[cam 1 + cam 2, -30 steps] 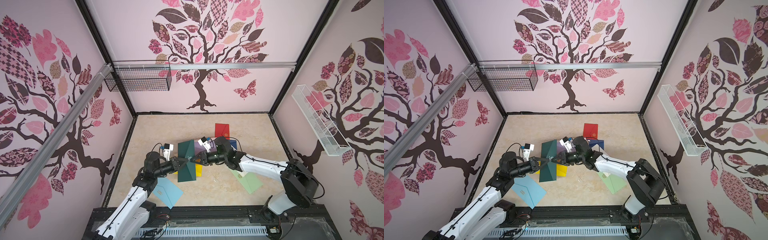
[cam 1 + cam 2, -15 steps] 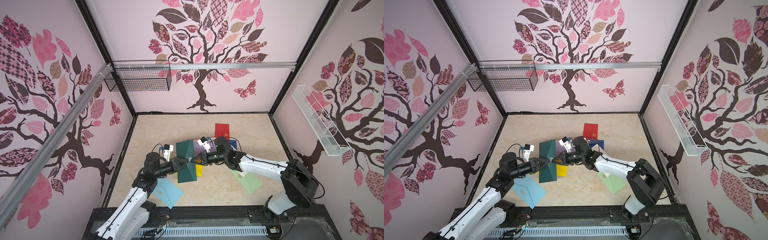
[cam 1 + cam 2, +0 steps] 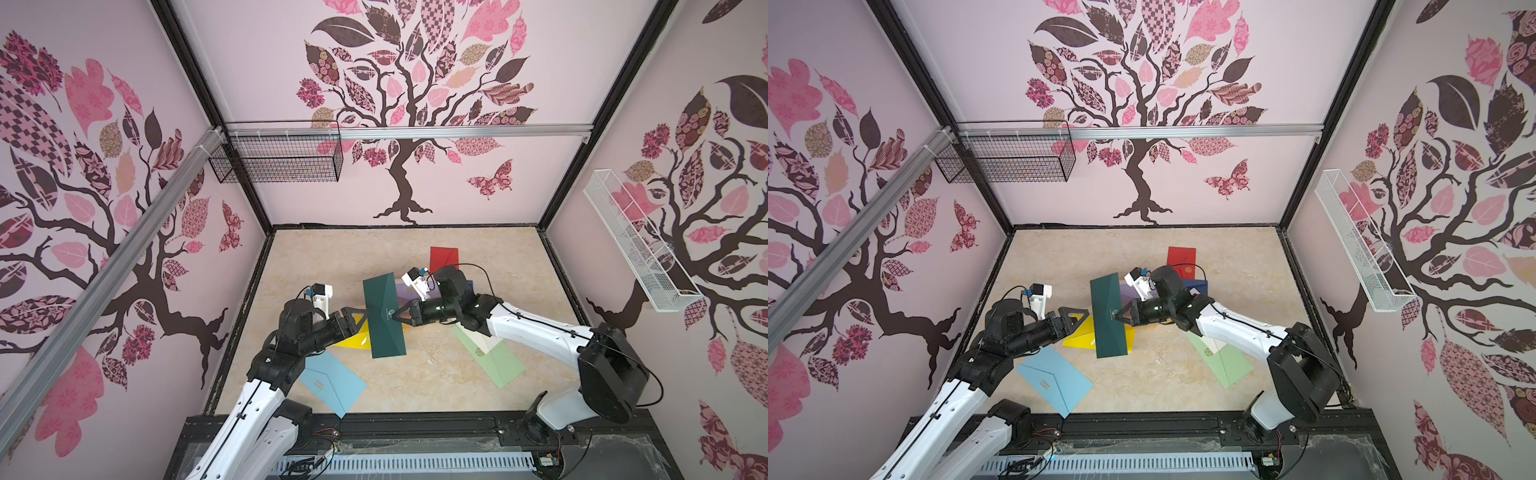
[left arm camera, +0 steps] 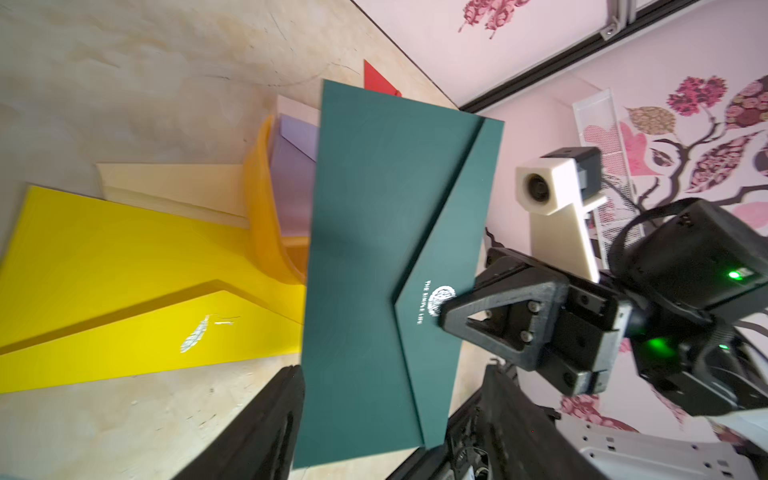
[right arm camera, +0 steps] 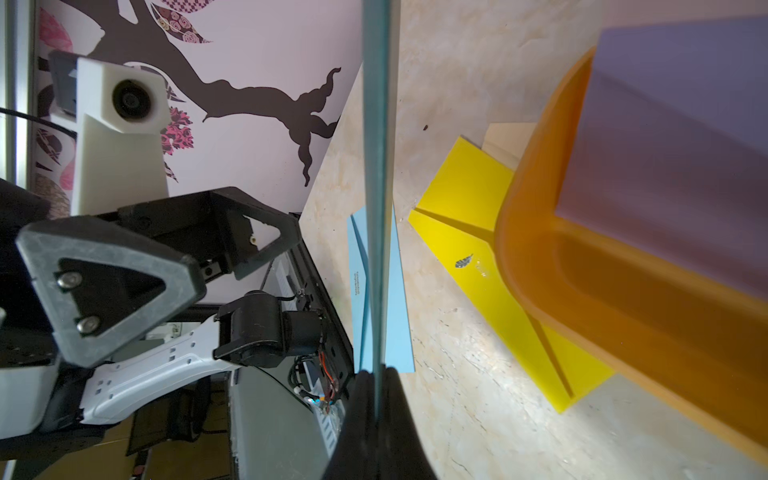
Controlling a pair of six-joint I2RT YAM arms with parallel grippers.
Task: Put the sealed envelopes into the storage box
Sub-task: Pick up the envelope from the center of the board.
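Beige marbled tabletop (image 3: 332,257) fills the lower middle of both top views. At its centre the right gripper (image 3: 397,314) is clamped on the flap side of a long dark green paper envelope (image 3: 384,332), while the left gripper (image 3: 360,319) is spread wide just beside its opposite edge. Mid-frame in the left wrist view, the shallow yellow-orange plastic storage box (image 4: 262,216), a lilac envelope (image 4: 293,178) resting in it, lies partly hidden behind the green one.

Dark green envelope (image 5: 376,166) is seen edge-on, pinched by right end effector (image 5: 376,374). Left end effector (image 5: 245,259) is spread apart beside it. Lilac envelope (image 5: 665,145) is lodged in storage box (image 5: 540,270), which overlaps yellow envelope (image 5: 465,199) on counter (image 5: 457,395).
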